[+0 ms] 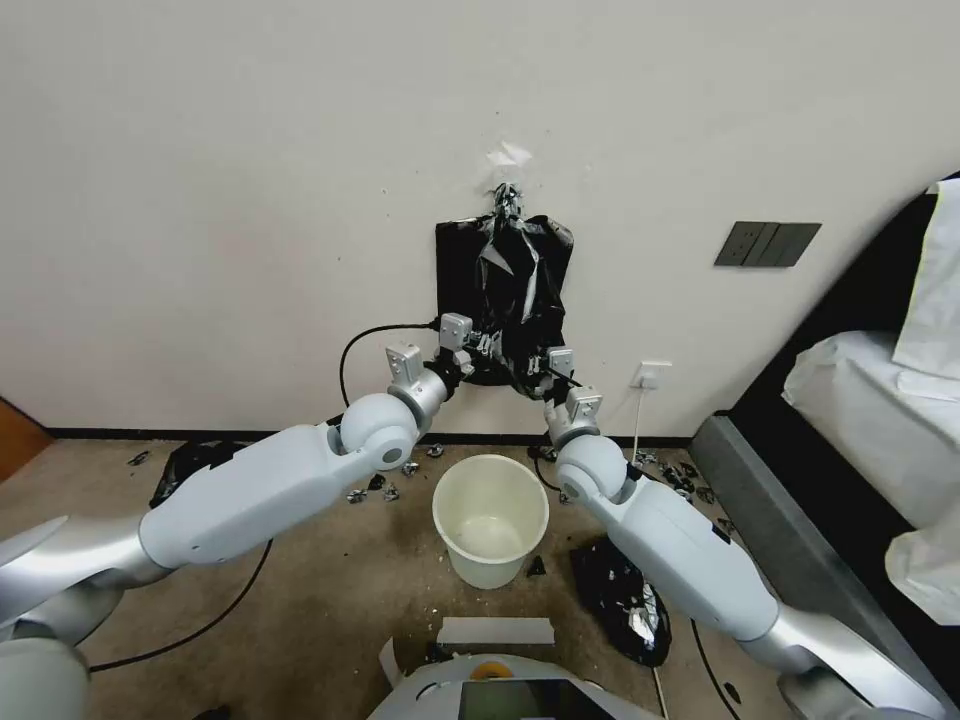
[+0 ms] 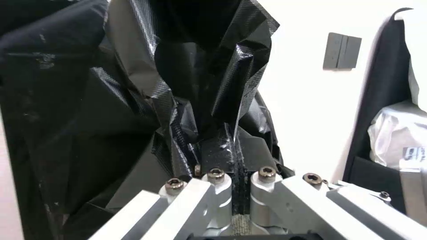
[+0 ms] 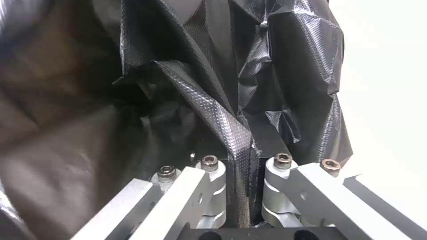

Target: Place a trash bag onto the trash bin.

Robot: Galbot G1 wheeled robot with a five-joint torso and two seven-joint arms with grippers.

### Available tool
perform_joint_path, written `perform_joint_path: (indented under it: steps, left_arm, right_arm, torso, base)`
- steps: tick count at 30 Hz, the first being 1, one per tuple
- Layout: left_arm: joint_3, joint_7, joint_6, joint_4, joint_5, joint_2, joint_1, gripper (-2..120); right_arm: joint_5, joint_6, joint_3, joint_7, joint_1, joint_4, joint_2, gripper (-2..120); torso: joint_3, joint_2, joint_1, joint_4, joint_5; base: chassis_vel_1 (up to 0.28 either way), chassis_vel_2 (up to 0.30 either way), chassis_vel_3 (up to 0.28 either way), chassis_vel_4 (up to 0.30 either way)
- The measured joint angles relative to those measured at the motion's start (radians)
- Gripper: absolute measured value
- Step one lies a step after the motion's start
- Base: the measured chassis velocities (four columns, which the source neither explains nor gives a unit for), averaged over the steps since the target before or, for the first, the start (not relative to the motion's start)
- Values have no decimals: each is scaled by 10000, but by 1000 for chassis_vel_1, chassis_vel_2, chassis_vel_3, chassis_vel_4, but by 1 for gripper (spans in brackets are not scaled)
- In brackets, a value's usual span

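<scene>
A flat black bundle (image 1: 455, 250) hangs on the wall from a silvery clip (image 1: 507, 200). Its front layer, the crumpled glossy black trash bag (image 1: 515, 290), bulges out from it. My left gripper (image 1: 478, 350) is shut on the bag's lower edge at the left. My right gripper (image 1: 550, 370) is shut on the same edge at the right. In the left wrist view the film (image 2: 178, 100) runs pinched into the left gripper (image 2: 235, 150). In the right wrist view a fold of film (image 3: 285, 66) is clamped in the right gripper (image 3: 242, 146). The cream-white trash bin (image 1: 487, 572) stands upright on the floor below, between both arms.
Lumpy black plastic heaps lie on the carpet at the right (image 1: 620, 600) and left (image 1: 190, 462) of the bin. Small scraps (image 1: 385, 490) litter the floor by the wall. A dark bed frame (image 1: 800, 520) with white bedding stands at the right. A black cable (image 1: 350, 350) loops from the left arm.
</scene>
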Motion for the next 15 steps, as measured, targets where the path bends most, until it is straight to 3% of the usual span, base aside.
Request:
perform_joint_path:
  steps: [15]
  left_arm:
    - [-1765, 1539, -1104, -233, 45, 650, 1658, 0]
  right_arm:
    - [2780, 251, 1538, 683, -283, 895, 365, 7]
  torso:
    - [0, 0, -1, 0, 0]
  base:
    - [0, 0, 0, 0]
